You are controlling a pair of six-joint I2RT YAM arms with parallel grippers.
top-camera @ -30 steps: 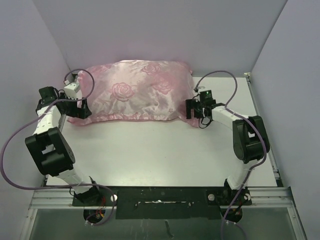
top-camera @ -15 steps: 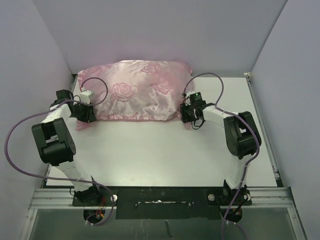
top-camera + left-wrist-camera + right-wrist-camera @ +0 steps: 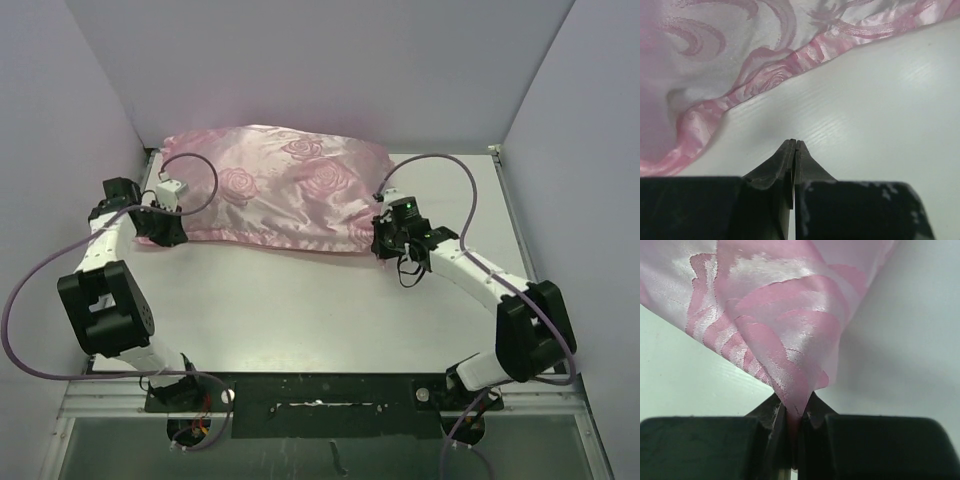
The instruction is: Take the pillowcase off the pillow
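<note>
1 pillowcase [image 3: 270, 190]: pink satin, far side of desk [image 3: 300, 310]; pillow unseen, presumably inside. Right claw [image 3: 792, 415] pinches its near right corner. Left claw [image 3: 794, 150] pressed together, empty, just beside left hem. Removal apparently barely begun.
</note>
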